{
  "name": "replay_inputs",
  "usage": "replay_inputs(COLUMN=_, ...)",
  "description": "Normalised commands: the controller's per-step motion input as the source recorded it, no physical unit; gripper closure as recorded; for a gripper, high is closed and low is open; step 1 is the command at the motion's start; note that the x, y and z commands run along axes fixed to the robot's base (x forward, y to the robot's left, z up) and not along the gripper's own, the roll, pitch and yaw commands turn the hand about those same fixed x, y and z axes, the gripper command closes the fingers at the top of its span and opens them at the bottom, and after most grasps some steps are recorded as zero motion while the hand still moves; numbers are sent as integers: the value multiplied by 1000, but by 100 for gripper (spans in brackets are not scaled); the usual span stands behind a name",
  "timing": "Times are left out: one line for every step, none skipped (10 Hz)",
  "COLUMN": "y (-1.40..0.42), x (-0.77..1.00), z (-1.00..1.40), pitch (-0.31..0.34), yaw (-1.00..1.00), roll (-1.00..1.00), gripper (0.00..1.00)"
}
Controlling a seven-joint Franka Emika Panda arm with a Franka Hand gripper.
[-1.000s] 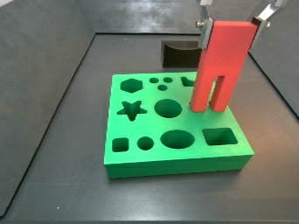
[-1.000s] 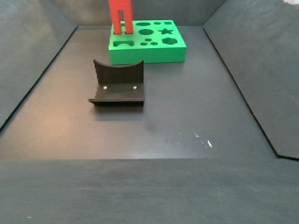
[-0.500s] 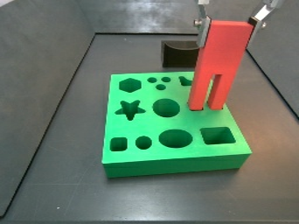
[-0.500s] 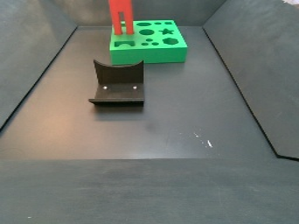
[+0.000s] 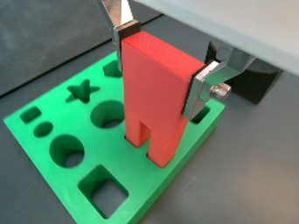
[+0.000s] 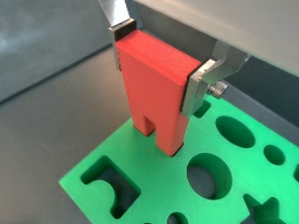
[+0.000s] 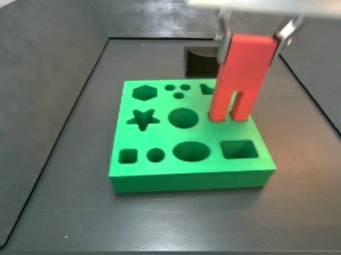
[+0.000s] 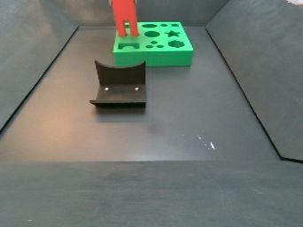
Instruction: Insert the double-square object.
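Note:
The double-square object (image 7: 244, 78) is a tall red block with two prongs pointing down; it shows in both wrist views (image 5: 162, 96) (image 6: 160, 87) and far off in a side view (image 8: 123, 18). My gripper (image 5: 163, 59) is shut on its solid upper end, silver fingers (image 6: 200, 83) pressed on both sides. The prong tips stand at the surface of the green board (image 7: 160, 169), near its edge; how deep they sit I cannot tell. The board has star, hexagon, round and square holes.
The dark fixture (image 8: 119, 84) stands on the floor in front of the board in a side view, and shows behind the board in the other side view (image 7: 200, 58). Dark walls enclose the floor on the sides.
The red block has come lower, its prongs now at the board's surface. The green board has shifted a little to the left and forward in a side view.

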Motion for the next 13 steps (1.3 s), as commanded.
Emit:
replay_inputs(y=-51, x=0, z=-337, pitch=221, yaw=-140, roll=0, gripper=100)
replay_inputs(y=-57, x=-177, z=-211, pitch=76, yaw=-37, roll=0, gripper=100)
replay_inputs(y=-3, x=-257, z=-214, pitch=23, yaw=0, roll=-21, gripper=100)
replay_inputs(y=0, x=-163, z=-263, pitch=20, yaw=0, roll=-43, gripper=100)
replay_inputs(y=-9, x=-149, z=-226, pitch=0, yaw=0, roll=-11, gripper=100)
replay_inputs(y=0, x=-191, z=-300, pitch=0, yaw=0, roll=-43, gripper=100)
replay_inputs(y=0, x=-243, z=-443, pitch=21, yaw=0, roll=-33, gripper=100)
replay_inputs(y=0, x=-151, z=-443, pitch=24, yaw=0, roll=-87, gripper=100)
replay_inputs(y=0, x=-57, z=-300, pitch=33, yaw=0, roll=-124, gripper=100)
replay_inputs(y=0, x=-103, z=-414, pitch=26, yaw=-3, roll=-114, gripper=100)
replay_inputs(y=9, x=0, z=-86, pitch=-57, yaw=0, roll=-49, gripper=100)
replay_inputs(y=0, x=0, z=-31, pitch=-10, yaw=0, roll=0, gripper=100)
replay_inputs(y=0, x=-177, z=-266, pitch=-209, yaw=0, roll=0, gripper=100)
